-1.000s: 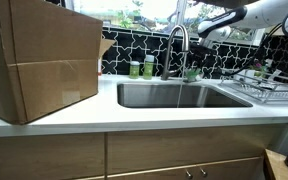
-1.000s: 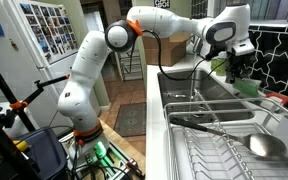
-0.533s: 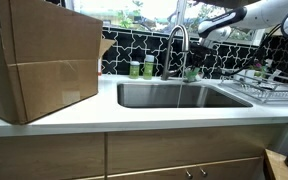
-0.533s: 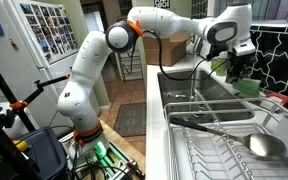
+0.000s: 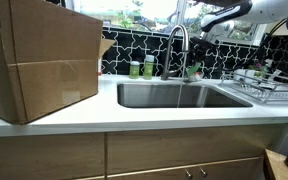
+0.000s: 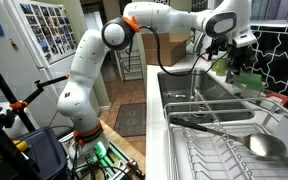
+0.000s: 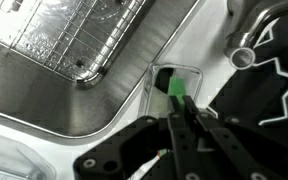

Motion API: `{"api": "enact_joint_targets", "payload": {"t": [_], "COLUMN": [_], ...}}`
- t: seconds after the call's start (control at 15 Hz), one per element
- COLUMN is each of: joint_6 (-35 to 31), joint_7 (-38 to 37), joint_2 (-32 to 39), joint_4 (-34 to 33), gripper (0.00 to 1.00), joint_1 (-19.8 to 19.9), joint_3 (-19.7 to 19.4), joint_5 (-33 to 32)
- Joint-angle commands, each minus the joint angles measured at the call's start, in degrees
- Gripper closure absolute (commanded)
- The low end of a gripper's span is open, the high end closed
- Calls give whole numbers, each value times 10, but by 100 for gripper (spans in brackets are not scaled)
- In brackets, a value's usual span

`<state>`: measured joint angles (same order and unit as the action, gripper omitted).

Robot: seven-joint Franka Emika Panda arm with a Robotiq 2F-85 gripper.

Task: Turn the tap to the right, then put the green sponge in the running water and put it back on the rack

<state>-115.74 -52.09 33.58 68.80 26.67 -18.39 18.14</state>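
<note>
The tap (image 5: 177, 45) arches over the sink, and its base shows in the wrist view (image 7: 246, 45). A thin stream of running water (image 5: 178, 92) seems to fall from the spout. The green sponge (image 7: 176, 86) stands on edge in a small clear rack (image 7: 160, 74) on the counter behind the sink. My gripper (image 7: 180, 101) is lifting it from above, jaws shut on the sponge's top edge. In both exterior views the gripper (image 5: 195, 55) (image 6: 229, 58) hangs right of the tap, just above the sponge (image 5: 192, 70) (image 6: 246, 80).
Two small green containers (image 5: 141, 68) stand left of the tap. A big cardboard box (image 5: 39, 60) fills the counter's left end. A wire dish rack (image 5: 264, 85) (image 6: 219, 140) holds utensils beside the sink. A wire grid (image 7: 74, 40) lies in the basin.
The jaws have closed on the sponge's top edge. The arm's wrist has risen a little above the rack.
</note>
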Motion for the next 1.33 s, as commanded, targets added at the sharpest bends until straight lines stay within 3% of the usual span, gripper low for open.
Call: {"api": "enact_joint_targets", "payload": {"t": [0.0,0.4,1.0,1.2,1.27], "joint_6": [16,76,198,232,225], "joint_7": [-8,-43,-44,-39,-34], "joint_2": [-43,-128,-305,-338,-295], "joint_4": [21,73,238,264,211], "gripper": [98,98,98,98,92], "joint_1": [-7,-48,-142,-151,-138], "joint_3": [-8,-27,9,36,30], "joint_5": [-10,-90,-199,-192,-185]}}
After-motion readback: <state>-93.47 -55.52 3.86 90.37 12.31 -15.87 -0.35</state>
